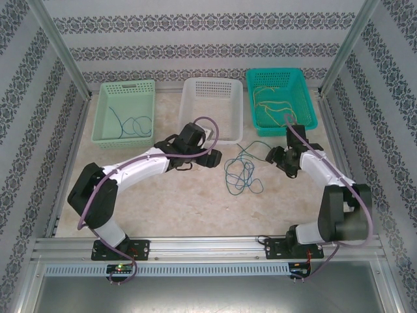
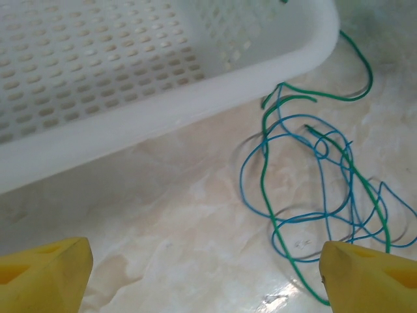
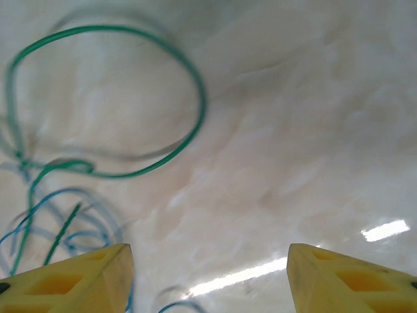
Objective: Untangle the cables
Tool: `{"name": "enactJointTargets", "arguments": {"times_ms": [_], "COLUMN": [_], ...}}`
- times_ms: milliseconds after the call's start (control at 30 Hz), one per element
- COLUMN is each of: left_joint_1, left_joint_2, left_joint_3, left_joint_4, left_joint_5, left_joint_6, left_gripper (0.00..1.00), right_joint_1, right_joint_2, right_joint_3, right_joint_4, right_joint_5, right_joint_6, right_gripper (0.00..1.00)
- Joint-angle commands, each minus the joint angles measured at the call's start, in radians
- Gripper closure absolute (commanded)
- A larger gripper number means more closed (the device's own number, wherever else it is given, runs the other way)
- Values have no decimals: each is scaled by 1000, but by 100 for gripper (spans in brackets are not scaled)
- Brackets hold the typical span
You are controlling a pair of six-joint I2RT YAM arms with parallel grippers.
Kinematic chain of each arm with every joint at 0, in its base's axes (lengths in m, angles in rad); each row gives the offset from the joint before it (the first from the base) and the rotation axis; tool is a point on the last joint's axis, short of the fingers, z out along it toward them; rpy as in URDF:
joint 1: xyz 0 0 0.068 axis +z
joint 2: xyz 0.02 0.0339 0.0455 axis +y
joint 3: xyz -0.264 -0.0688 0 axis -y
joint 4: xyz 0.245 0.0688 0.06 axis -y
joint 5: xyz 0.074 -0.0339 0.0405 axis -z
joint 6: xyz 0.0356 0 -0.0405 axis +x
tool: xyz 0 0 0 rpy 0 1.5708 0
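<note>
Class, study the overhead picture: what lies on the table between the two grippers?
In the top view, a tangle of blue and green cables lies on the table between the left gripper and the right gripper.

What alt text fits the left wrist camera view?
A tangle of thin blue and green wires lies on the pale marbled tabletop beside a white perforated plastic basket. The open left hand's yellow fingertips frame the bottom corners.
</note>
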Motion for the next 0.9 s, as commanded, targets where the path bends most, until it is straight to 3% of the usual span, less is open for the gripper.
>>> {"name": "enactJointTargets", "arguments": {"times_ms": [0,367,633,867], "left_joint_1": [-16,-20,-20,-20], "left_joint_2": [30,43,18,-18], "left_joint_3": [38,45,36,29], "left_joint_4": [-30,-25,-30,-46], "left_joint_5": [10,-5,-39,-87], "left_joint_6": [28,41,70,104], "left_gripper": [11,11,11,11], "right_joint_1": [-16,-9,41,94], "right_joint_2": [110,304,455,515], "right_joint_3": [59,227,347,432], "right_joint_4": [7,-22,-172,-277], "right_joint_5": [-52,8,146,222], "right_joint_6": [-18,1,-100,-158], "right_gripper": [37,40,60,64]}}
